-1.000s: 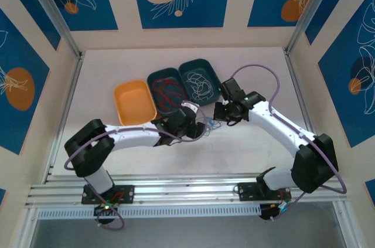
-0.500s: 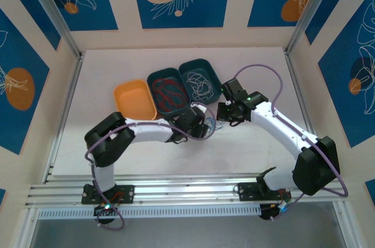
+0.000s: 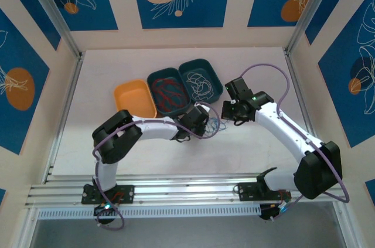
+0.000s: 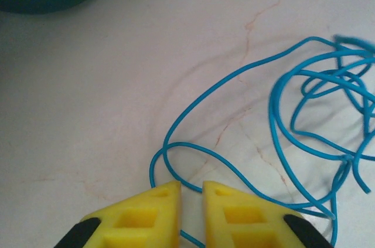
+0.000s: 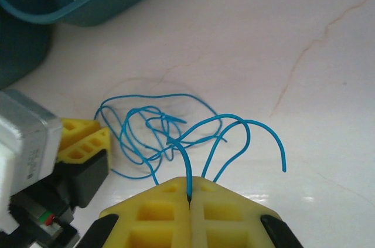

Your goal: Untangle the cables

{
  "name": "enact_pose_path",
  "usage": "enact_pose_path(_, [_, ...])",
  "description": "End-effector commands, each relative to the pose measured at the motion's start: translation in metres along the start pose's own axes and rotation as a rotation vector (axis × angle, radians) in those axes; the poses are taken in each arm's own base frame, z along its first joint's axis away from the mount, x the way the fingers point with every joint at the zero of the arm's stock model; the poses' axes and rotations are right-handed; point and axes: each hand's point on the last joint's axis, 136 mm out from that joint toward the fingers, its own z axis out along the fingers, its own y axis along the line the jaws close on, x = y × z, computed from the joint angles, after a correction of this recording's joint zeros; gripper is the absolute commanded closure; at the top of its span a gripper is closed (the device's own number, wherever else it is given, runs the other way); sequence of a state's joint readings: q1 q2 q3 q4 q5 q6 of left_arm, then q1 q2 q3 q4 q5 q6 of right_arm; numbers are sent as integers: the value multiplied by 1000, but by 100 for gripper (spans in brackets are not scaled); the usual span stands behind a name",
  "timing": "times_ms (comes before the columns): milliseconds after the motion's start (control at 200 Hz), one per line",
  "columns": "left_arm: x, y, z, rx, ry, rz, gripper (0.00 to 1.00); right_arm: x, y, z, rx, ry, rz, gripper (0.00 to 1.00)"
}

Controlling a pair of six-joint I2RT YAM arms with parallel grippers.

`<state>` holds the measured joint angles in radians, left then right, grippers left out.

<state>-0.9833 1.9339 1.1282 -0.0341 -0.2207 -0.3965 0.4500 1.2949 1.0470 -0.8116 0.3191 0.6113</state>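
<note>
Right claw: clamped shut on the blue cable. Left claw: narrowed to a slit astride it, grip uncertain.

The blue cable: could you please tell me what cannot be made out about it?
- Left wrist view: whether the left gripper pinches the blue cable; the strand passes under it.
- Same view: the tangle runs off the right edge.
- Top external view: its crossings are too small to trace.
- Right wrist view: the right gripper, shut on it, hides the clamped stretch.
</note>
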Motion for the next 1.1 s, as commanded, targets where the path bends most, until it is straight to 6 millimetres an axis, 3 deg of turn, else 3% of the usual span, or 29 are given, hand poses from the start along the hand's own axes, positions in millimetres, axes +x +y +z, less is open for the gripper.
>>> enact_pose_path(0, [9, 3, -6, -15, 18, -8, 90, -3, -19, -13, 49, -26, 48, 100])
enact_pose_path(260, [20, 19, -28, -52, 3, -40, 100, -8, -46, -31, 53, -76, 136, 100])
enact_pose_path(560, [32, 37, -51, -100, -5, -70, 100, -17, -72, -61, 79, -163, 200, 100])
enact_pose_path(725, [29, 36, -59, -80, -29, -77, 100, -23, -58, -78, -30, -181, 196, 100])
enact_pose_path(920, [5, 17, -67, 20, -106, -62, 70, -35, -11, -119, -269, -231, 110, 100])
enact_pose_path(1095, [-17, 3, -80, 107, -210, -65, 47, -38, 18, -161, -406, -293, -9, 100])
